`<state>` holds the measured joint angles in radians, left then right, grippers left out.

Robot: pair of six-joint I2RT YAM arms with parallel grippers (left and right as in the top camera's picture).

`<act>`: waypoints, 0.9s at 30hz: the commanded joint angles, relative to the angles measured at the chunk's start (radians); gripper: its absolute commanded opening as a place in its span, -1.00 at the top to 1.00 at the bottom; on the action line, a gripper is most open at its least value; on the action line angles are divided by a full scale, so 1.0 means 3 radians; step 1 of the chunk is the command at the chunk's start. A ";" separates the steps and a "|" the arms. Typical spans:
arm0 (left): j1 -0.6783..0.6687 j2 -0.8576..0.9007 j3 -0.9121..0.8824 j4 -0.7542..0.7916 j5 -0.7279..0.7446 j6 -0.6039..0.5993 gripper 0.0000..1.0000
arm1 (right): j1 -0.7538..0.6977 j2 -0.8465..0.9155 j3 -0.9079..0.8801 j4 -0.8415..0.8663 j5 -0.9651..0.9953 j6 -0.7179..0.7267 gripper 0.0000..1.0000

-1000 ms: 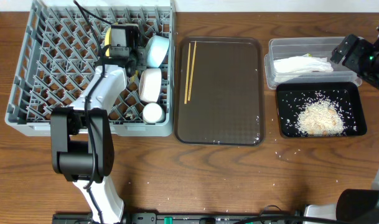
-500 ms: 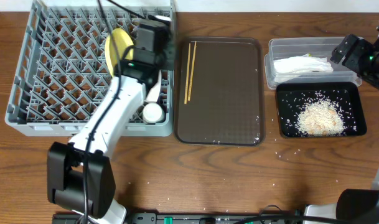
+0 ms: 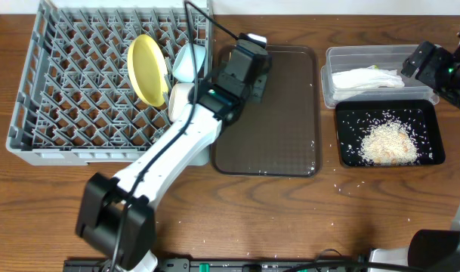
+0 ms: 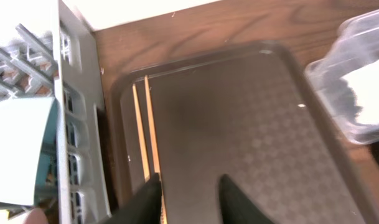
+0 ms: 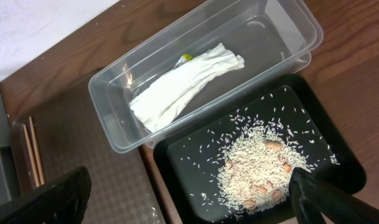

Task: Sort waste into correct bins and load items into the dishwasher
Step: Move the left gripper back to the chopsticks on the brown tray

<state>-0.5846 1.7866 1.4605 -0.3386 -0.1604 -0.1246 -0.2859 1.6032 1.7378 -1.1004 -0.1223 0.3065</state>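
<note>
Overhead, the left arm (image 3: pixel 186 140) covers the chopsticks (image 4: pixel 152 130); in the wrist view their near ends disappear behind the left gripper (image 4: pixel 190 202).

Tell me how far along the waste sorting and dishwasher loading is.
Mostly done. The crumpled paper sits in the clear tub and the rice is in the black tray. The yellow plate, blue bowl and white bowl stand in the rack. In hand: the left gripper, open, hovers over the brown tray beside the chopsticks. Left: loading the chopsticks.

Brown wood-grain table (image 3: pixel 290 219), a white surface (image 3: pixel 328 4) beyond its far edge.
</note>
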 commanded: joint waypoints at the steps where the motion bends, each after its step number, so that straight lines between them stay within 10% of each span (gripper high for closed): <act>1: 0.0019 0.0346 0.0037 0.0023 -0.0230 -0.0029 0.21 | -0.0027 -0.0008 0.0004 0.0000 0.0008 0.0024 -0.98; 27: 0.0066 0.1312 0.0036 0.0566 -0.0556 -0.0042 0.15 | -0.0028 -0.0008 0.0004 0.0000 0.0008 0.0024 -0.99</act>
<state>-0.5713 2.1704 1.4605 -0.1749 -0.2996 -0.1310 -0.2859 1.6032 1.7378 -1.1004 -0.1219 0.3065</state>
